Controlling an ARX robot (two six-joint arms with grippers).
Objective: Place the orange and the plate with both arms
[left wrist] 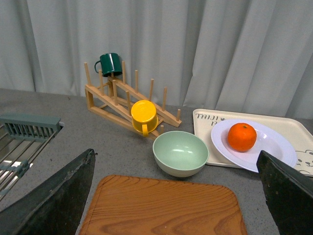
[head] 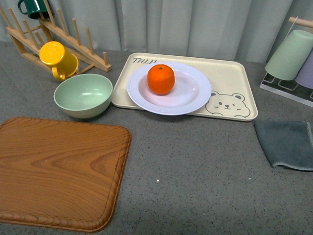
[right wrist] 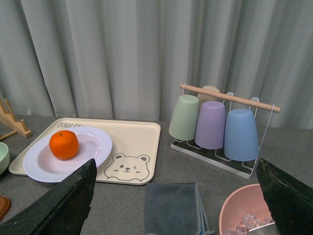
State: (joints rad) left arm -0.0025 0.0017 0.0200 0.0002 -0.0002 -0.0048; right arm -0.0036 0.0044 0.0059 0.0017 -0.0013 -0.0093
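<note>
On plate [head: 188, 95], orange [head: 161, 79], beyond open jaws.

Setting: a kitchen-style worktop, apparently a staged one. A grey speckled counter [head: 195, 166] is running up to pale pleated curtains [right wrist: 122, 54] that are hanging where a wall would be. A wooden drying rack [left wrist: 122, 100] is holding a green mug [left wrist: 110, 63] and a yellow mug [left wrist: 144, 115]. A wire cup stand [right wrist: 222, 147] is carrying upturned tumblers [right wrist: 212, 125]. A wooden cutting board [head: 54, 171] is lying near a pale green bowl [head: 83, 95], a cream bear tray [head: 234, 83] and a folded grey cloth [head: 288, 144]. A metal dish rack [left wrist: 22, 142] is showing at the counter's edge.
</note>
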